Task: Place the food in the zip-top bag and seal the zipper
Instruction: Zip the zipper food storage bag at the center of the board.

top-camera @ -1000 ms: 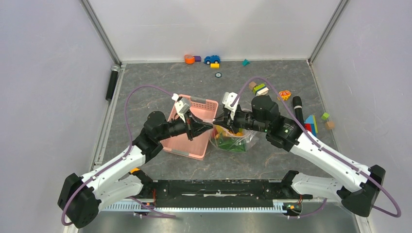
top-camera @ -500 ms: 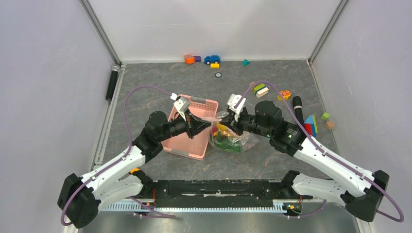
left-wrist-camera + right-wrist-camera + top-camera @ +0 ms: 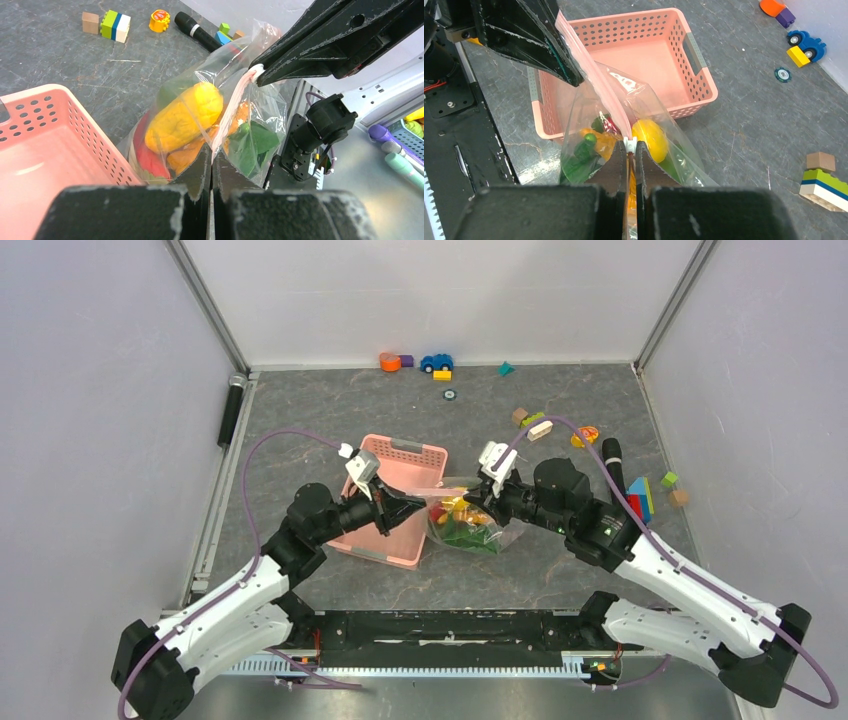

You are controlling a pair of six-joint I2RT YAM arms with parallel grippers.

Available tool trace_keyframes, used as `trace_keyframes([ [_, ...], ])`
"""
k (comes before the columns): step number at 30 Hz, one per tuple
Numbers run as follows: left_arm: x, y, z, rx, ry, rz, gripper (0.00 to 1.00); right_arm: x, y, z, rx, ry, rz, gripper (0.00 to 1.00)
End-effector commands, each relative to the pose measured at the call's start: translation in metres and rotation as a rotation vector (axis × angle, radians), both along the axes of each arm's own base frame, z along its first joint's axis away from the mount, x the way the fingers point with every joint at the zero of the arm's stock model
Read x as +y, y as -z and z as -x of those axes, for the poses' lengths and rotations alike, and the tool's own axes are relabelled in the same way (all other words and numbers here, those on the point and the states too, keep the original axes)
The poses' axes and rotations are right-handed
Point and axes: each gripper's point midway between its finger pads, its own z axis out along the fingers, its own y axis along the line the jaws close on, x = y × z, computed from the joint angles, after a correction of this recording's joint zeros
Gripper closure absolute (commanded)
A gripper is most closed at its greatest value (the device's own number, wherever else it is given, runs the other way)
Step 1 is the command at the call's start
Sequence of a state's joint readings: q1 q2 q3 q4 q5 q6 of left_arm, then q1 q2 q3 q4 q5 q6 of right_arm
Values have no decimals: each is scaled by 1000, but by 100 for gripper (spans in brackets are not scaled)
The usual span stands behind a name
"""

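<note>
The zip-top bag [image 3: 468, 528] sits between my two arms, right of the pink basket, and holds the food: a yellow mango [image 3: 186, 114], a red chili [image 3: 150, 161], orange pieces [image 3: 189, 156] and green leaves [image 3: 253, 144]. Its pinkish zipper [image 3: 593, 84] runs taut between my grippers. My left gripper [image 3: 212, 151] is shut on one end of the strip. My right gripper [image 3: 629, 149] is shut on the white slider tab [image 3: 629, 144]. From above, the left gripper [image 3: 412, 502] and right gripper [image 3: 468, 506] stand a short way apart over the bag.
The pink slotted basket [image 3: 388, 540] lies under my left gripper. Building blocks [image 3: 534, 424], a black cylinder [image 3: 612, 462] and coloured pieces [image 3: 640, 496] lie right of the bag. A toy car [image 3: 436, 362] and small toys sit at the back wall.
The two grippers have drawn apart along the zipper. The right one slid right with the slider, the left arm pulled back towards the left, and the bag top stretched between them.
</note>
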State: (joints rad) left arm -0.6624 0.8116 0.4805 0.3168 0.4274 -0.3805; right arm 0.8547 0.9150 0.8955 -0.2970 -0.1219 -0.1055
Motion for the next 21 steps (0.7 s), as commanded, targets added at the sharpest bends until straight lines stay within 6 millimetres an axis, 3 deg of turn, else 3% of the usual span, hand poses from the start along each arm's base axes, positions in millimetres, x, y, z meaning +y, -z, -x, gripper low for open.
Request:
trace_keyframes([
  [1,9,-14,-10,-32,-73,31,98,-22,6,-11,-22,108,46,100],
  [21,18,-6,-33,-26,-196,-19,98,-52,13,-17,-46,250,58,100],
])
